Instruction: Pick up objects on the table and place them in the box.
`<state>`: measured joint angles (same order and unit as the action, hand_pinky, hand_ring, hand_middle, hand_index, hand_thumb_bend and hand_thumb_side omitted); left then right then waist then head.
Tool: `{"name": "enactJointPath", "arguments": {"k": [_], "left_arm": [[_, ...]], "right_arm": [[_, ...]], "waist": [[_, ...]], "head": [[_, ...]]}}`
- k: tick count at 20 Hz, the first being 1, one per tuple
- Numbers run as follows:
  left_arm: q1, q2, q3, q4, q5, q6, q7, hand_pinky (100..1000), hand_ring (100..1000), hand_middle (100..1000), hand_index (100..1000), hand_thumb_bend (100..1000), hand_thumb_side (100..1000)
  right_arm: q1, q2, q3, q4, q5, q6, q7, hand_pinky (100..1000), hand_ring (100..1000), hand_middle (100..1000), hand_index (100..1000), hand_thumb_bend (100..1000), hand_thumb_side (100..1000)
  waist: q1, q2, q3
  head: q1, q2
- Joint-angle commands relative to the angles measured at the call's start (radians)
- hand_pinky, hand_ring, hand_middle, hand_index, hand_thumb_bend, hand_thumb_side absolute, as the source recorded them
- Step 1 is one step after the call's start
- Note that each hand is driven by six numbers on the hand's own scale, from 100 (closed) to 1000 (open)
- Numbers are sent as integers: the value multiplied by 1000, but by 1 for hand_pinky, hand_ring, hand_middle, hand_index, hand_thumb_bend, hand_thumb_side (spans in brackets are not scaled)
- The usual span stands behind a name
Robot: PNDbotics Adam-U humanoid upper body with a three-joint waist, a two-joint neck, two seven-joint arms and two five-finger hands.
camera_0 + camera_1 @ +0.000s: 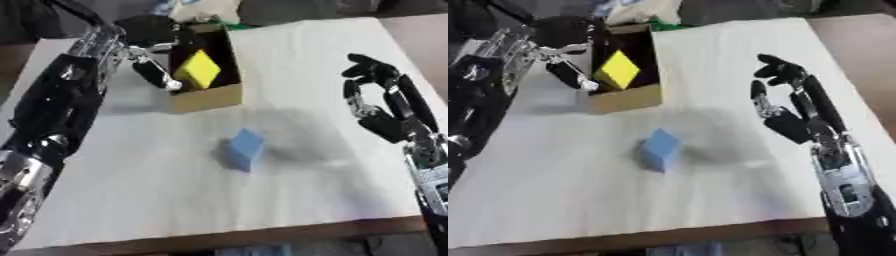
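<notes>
I am looking down at the pale table (350,75), and my left eye view is showing most of my left arm running up the left edge of the frame, while my right eye view is cutting that arm short and instead showing more of my right forearm down to the lower right corner. My left hand (153,35) is hovering at the upper left of the frame, beside the left wall of the cardboard box (206,97), its fingers (157,75) stretched out sideways, almost level, and open, holding nothing. The yellow block (199,70) is sitting inside the box, tilted on a corner. The blue block (661,149) is lying on the table near the middle of the frame, below the box and apart from it. My right hand (789,112) is raised at the right of the frame, palm facing inward, fingers relaxed and slightly bent, well apart from the blue block.
</notes>
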<state>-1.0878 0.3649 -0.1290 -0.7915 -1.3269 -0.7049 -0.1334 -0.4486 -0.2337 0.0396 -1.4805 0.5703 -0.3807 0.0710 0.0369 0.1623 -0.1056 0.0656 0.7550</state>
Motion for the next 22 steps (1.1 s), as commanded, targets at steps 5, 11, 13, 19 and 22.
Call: {"name": "enactJointPath", "arguments": {"k": [5,11,13,19,22], "left_arm": [[23,95,11,-100,172,-3,-8,817,747,736,940,254,653],[131,204,-38,-293,455,-33,-56,804,730,716,933,173,650],[183,248,-50,-384,549,-30,-81,800,724,708,931,151,651],[303,332,-61,-617,785,23,-180,786,707,689,926,100,672],[340,352,-64,-687,861,45,-227,784,704,685,926,100,689]], "right_arm": [[-45,-32,15,17,23,-12,23,709,755,683,930,100,735],[-147,-117,105,129,55,-69,117,740,768,719,943,100,684],[-200,-149,157,191,62,-104,174,760,783,738,954,100,677],[-351,-175,285,354,73,-229,359,811,831,821,989,162,569],[-411,-171,333,414,81,-293,454,829,852,865,1000,227,519]], "waist": [[-15,-34,28],[-30,-47,61],[-37,-51,71],[-50,-58,84],[-55,-60,88]], "head": [[-15,6],[-30,13],[-35,12],[-50,9],[-57,7]]}}
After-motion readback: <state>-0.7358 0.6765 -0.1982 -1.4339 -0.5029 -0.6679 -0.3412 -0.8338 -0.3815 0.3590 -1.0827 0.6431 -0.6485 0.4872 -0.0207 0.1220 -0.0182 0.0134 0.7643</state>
